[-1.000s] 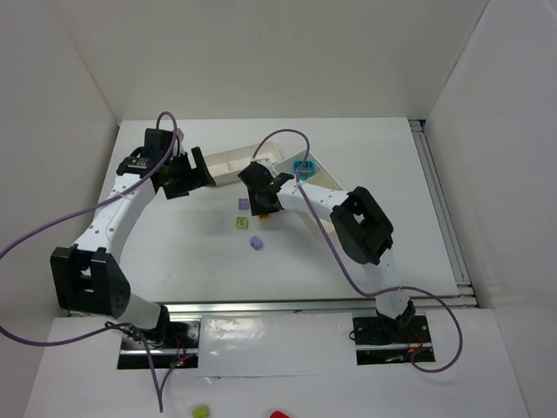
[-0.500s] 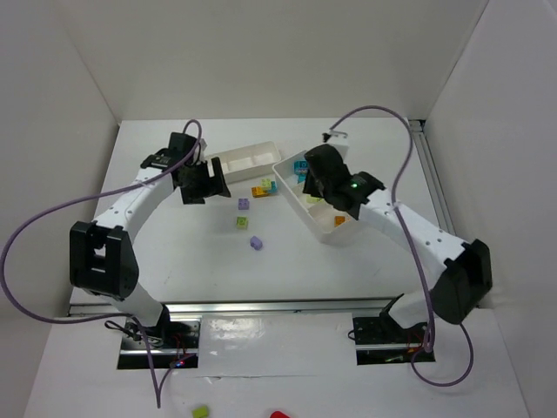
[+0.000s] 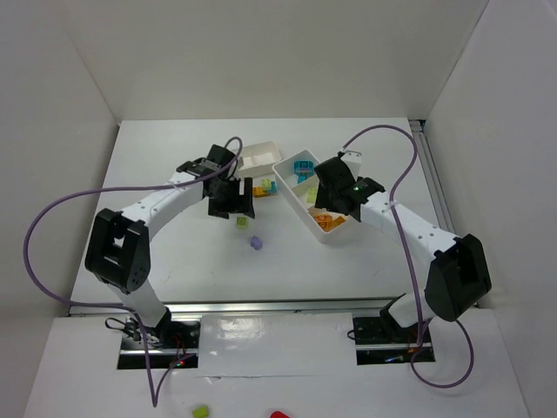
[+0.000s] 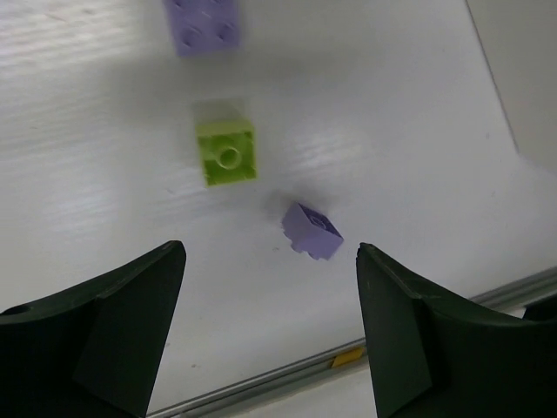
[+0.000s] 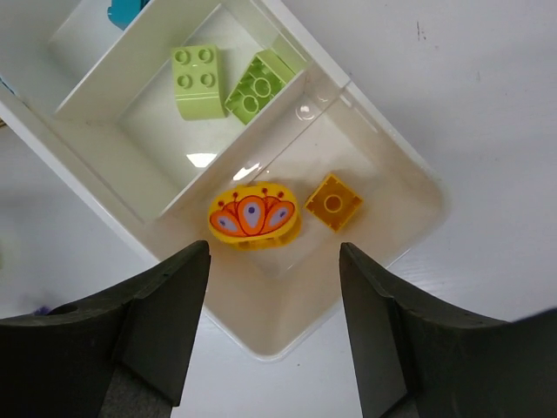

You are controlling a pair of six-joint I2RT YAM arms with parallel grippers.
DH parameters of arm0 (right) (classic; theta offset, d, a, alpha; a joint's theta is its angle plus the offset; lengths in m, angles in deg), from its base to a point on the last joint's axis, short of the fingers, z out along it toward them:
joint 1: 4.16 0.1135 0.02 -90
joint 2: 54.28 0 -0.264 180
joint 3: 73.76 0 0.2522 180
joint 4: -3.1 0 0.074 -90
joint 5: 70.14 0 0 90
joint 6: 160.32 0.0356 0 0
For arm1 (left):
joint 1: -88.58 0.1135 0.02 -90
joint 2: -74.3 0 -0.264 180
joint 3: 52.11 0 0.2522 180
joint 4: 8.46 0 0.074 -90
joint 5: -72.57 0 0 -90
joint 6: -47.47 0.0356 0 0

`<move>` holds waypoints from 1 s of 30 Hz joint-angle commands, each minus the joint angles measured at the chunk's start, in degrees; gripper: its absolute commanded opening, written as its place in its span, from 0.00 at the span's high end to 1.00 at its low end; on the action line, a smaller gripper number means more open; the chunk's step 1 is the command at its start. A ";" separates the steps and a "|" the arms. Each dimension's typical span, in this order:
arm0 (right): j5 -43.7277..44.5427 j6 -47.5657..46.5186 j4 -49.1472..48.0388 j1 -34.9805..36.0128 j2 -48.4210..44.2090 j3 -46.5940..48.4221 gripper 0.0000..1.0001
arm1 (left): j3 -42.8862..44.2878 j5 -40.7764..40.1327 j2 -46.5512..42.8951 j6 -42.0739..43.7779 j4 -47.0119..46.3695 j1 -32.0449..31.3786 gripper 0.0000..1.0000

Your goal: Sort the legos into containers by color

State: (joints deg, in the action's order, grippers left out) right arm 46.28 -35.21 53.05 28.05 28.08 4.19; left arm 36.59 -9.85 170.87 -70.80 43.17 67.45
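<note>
Left gripper (image 3: 233, 198) hangs over the middle of the table (image 3: 174, 252) with its jaws spread wide and nothing between them. A second ago it was out toward the far-left corner, and it has since swung in over the loose bricks. In its wrist view a pale purple brick (image 4: 312, 232) lies tilted on the table just ahead of the fingertips, nearest the table's near edge. A lime brick (image 4: 226, 152) sits with its hollow underside showing a little beyond it. A second purple brick (image 4: 204, 24) lies farther still, at the top of that view.

The right gripper (image 5: 274, 252) has its jaws parted and empty. It hovers over the near end compartment of the right tray (image 3: 300, 207), which lies slantwise right of centre. A second ago this arm was folded across the middle of the table, above the loose bricks. That compartment now holds a printed yellow-orange piece (image 5: 252, 216), which was not there half a second ago. Just beside it, not touching, is a small orange brick (image 5: 337, 202).

The middle compartment holds two lime bricks (image 5: 197, 80) side by side. A teal brick (image 3: 304, 167) lies in the far compartment.

Left of the right tray's far end, a small cluster of orange, lime and blue bricks (image 3: 264, 188) rests on the table. Just beyond the cluster, toward the far edge, stands the left tray (image 3: 259, 157).
</note>
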 commanded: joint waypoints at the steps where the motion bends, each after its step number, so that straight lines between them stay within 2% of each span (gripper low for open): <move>1: 2.06 0.13 0.11 -0.21 -0.18 2.78 0.31 | -1.55 2.26 -2.00 3.30 1.24 -5.14 0.12; 4: 2.06 -1.01 -0.50 -0.21 -0.71 3.58 0.31 | -3.04 2.97 -0.69 5.33 1.24 -9.88 0.10; 9: 1.45 -2.15 0.02 -1.27 -1.24 5.51 0.25 | -3.66 -2.73 1.86 6.38 -1.29 -14.82 0.08; 11: 1.45 -2.15 0.03 -1.27 -1.77 5.51 0.24 | -3.66 -5.36 3.61 6.39 -2.17 -16.75 0.13; 15: 0.83 -2.15 0.03 -1.79 -2.29 5.51 0.23 | -3.13 -8.10 6.86 6.39 -2.80 -18.07 0.21; 20: 0.83 -2.15 0.03 -1.80 -2.30 4.99 0.23 | -5.06 -13.28 7.40 6.39 -5.60 -18.60 0.22; 24: 0.30 -2.68 0.03 -2.32 -2.30 4.99 0.23 | -5.06 -13.90 8.45 6.39 -5.61 -18.60 0.24; 30: 0.30 -3.21 0.03 -2.32 -1.77 6.04 0.23 | -4.01 -14.43 8.45 6.39 -6.84 -18.60 0.35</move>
State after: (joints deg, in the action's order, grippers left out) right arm 45.97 -37.65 53.16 26.06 27.82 7.27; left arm 31.60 -22.97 178.81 -65.06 37.59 49.05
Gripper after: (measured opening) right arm 0.770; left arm 0.662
